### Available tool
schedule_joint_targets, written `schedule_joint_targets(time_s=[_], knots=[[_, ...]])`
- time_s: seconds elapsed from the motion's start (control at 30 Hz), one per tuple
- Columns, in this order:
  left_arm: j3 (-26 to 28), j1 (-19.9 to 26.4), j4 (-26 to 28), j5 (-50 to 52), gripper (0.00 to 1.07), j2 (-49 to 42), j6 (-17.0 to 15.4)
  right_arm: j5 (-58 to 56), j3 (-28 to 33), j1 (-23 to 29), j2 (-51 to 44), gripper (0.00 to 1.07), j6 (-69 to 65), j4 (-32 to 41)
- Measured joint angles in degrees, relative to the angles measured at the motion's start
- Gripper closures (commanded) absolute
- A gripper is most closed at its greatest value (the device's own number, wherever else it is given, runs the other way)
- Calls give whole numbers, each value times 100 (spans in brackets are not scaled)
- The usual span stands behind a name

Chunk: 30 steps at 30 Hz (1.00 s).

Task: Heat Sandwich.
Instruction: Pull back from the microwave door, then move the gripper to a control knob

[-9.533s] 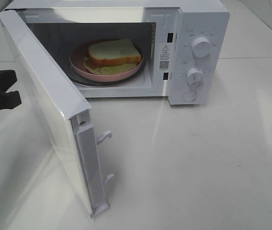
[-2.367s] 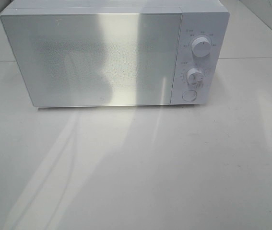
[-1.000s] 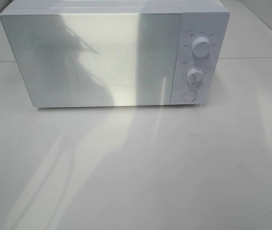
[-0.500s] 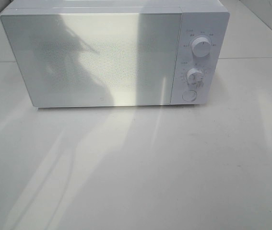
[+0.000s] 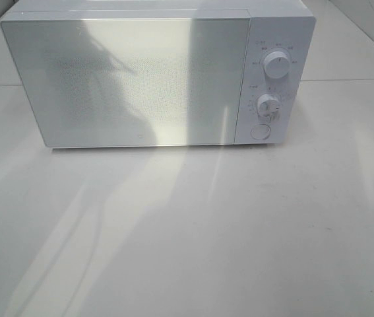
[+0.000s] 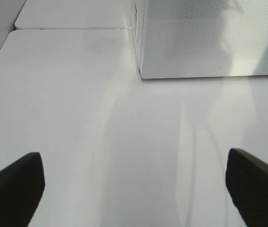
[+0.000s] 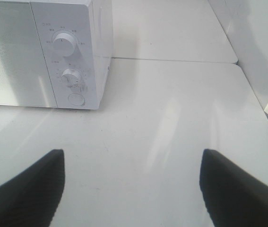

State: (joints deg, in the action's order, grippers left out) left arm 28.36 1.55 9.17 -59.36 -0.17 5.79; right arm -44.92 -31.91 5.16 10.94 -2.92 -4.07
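The microwave door (image 5: 127, 79) is found shut; the sandwich is not seen and is judged enclosed behind it. Left tool (image 6: 134, 165) and right tool (image 7: 134, 161) are held released, empty, over the table (image 5: 239, 231). Next move, as judged: the lower dial (image 5: 266, 104) is gripped and turned to start heating.

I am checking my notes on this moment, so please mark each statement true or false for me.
1. The microwave door is shut. True.
2. The left gripper holds a plate. False: it is open and empty over the table.
3. A round button sits below the lower knob. True.
4. The right gripper touches the lower knob. False: it is open and touches nothing.
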Motion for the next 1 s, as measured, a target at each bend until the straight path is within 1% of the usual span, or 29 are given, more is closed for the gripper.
schedule_joint_targets(time_s=[0.1, 0.2, 0.27, 0.3, 0.4, 0.43, 0.53, 0.6, 0.73, 0.9, 1.0], knots=[[0, 0, 0, 0, 8, 0, 0, 178, 0, 0, 269, 31, 0, 0], [0, 0, 0, 0, 8, 0, 0, 579, 0, 0, 831, 31, 0, 0], [0, 0, 0, 0, 8, 0, 0, 670, 0, 0, 940, 31, 0, 0], [0, 0, 0, 0, 8, 0, 0, 882, 0, 0, 1180, 31, 0, 0], [0, 0, 0, 0, 8, 0, 0, 1255, 0, 0, 1576, 31, 0, 0], [0, 0, 0, 0, 8, 0, 0, 1255, 0, 0, 1576, 31, 0, 0], [0, 0, 0, 0, 8, 0, 0, 1736, 0, 0, 2103, 31, 0, 0], [0, 0, 0, 0, 8, 0, 0, 1839, 0, 0, 2217, 31, 0, 0], [0, 0, 0, 0, 8, 0, 0, 2578, 0, 0, 3065, 31, 0, 0], [0, 0, 0, 0, 8, 0, 0, 2962, 0, 0, 3466, 31, 0, 0], [0, 0, 0, 0, 8, 0, 0, 3547, 0, 0, 3982, 31, -6, 0]])
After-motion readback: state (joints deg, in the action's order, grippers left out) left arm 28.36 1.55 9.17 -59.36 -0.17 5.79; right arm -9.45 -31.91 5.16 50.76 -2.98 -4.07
